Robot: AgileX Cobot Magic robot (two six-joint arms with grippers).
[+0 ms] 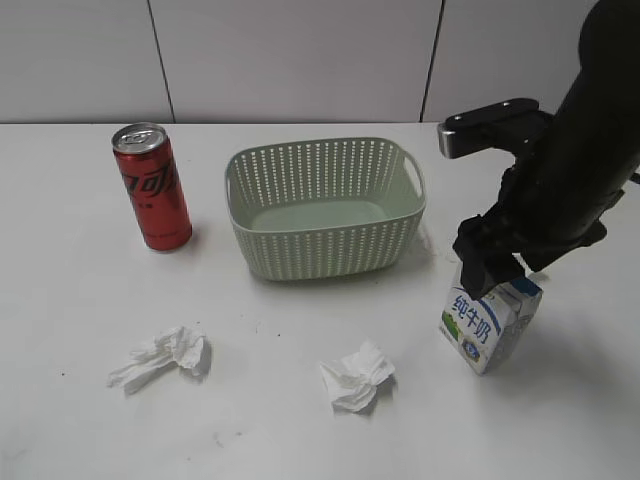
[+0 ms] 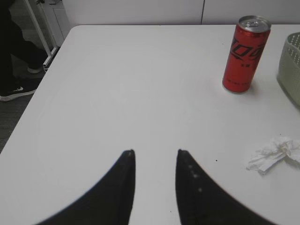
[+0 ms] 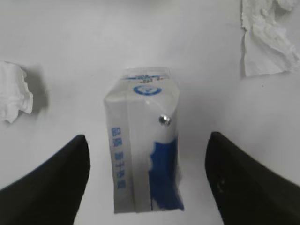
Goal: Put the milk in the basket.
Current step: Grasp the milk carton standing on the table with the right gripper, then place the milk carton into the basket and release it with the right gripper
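Note:
The milk (image 1: pixel 485 325), a small white carton with blue characters, stands upright on the white table at the front right, to the right of and nearer than the basket. The pale green perforated basket (image 1: pixel 330 245) sits at the table's middle and is empty. My right gripper (image 1: pixel 490 270) hangs just over the carton's top. In the right wrist view the milk (image 3: pixel 140 154) lies between the two fingers of the right gripper (image 3: pixel 147 140), which is open wide with gaps on both sides. My left gripper (image 2: pixel 155 152) is part open and empty over bare table; it is out of the exterior view.
A red soda can (image 1: pixel 152 187) stands left of the basket and also shows in the left wrist view (image 2: pixel 245 54). Two crumpled tissues lie near the front, one at the left (image 1: pixel 165 357) and one at the middle (image 1: pixel 357 375). The basket's edge (image 2: pixel 290 65) shows at the right of the left wrist view.

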